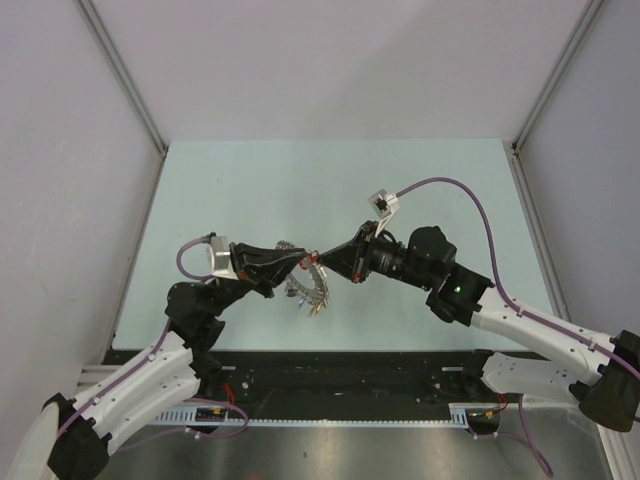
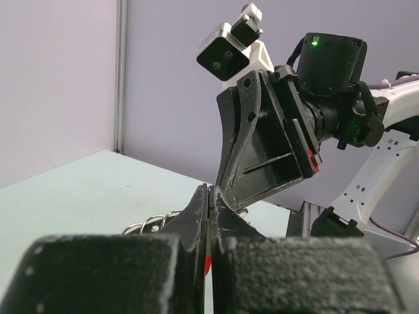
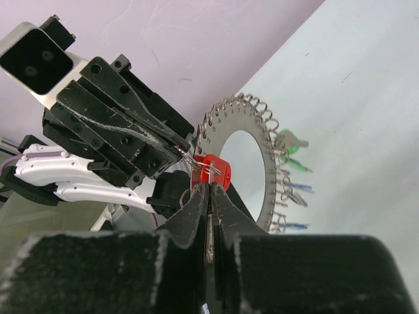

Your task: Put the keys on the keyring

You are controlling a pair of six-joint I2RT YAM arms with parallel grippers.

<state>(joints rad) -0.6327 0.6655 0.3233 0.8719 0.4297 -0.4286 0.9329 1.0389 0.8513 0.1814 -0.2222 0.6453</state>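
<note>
My left gripper is shut on the rim of the keyring, a large grey ring fringed with small keys and coloured tags, and holds it above the table. My right gripper meets it tip to tip and is shut on the blade of the silver key. The key's red tag sits just above my right gripper, against the keyring, where the left fingertips pinch thin wire loops. In the left wrist view the left gripper is shut, with the right fingers just beyond and wire loops beside it.
The pale green table lies under both arms, with grey walls on three sides. Green and blue tagged keys hang off the ring's far rim. The black near edge runs by the arm bases.
</note>
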